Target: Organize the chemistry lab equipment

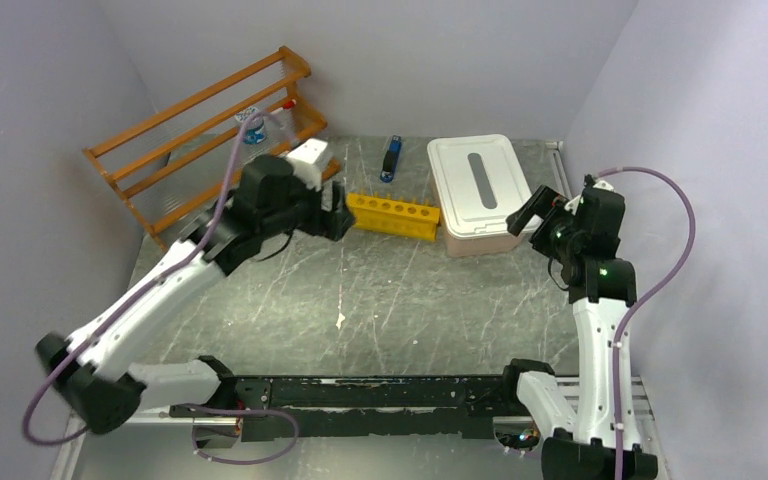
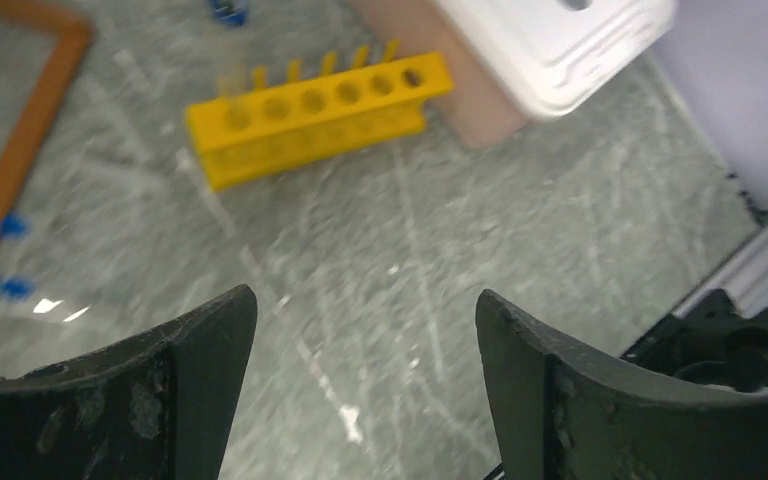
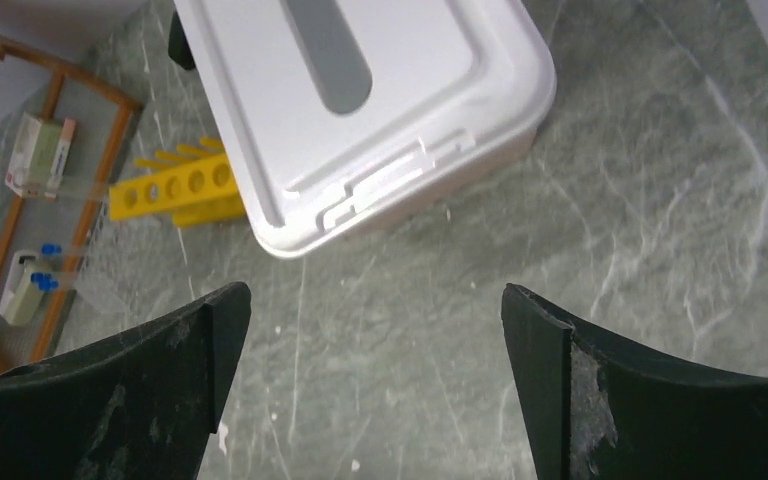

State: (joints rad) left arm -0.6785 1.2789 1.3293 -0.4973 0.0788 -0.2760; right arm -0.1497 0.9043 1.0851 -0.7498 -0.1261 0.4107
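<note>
Clock is read on the top view: hub at the centre of the table (image 1: 400, 300), 12 at the far wall.

**Left gripper** (image 2: 365, 390): released. Its wrist view shows only bare tabletop between the fingers. It hangs toward 11, just short of the yellow tube rack (image 1: 393, 216), and the rack holes I can see are unfilled.

**Right gripper** (image 3: 375, 390): spread wide and holding nothing. It sits at 2 o'clock, just beside the near right corner of the white-lidded bin (image 1: 480, 190). The lid is seated on the bin.

**Equipment:**
- The blue-capped clear tubes (image 3: 32, 282) lie on the tabletop just in front of the wooden shelf (image 1: 200, 130) at 10 o'clock.
- What looks like the red-capped clear squeeze bottle (image 1: 272, 114) is on the shelf itself.
- A small blue piece (image 1: 391, 158) lies alone at 12, behind the rack. It is too small for me to name.
- I see no goggles, tongs or tubing, and I cannot tell whether they are under the lid.

**Judgement:**
- With both claws empty, I read this as a pause between picks.
- The rack sits near the hub, where either arm can reach it, which suits loading tubes into it.
- The tubes are on the left arm's side, so I would send that arm to 10 for a tube.
- The tubes are clear and hard to see, and the shelf rails crowd the approach.
</note>
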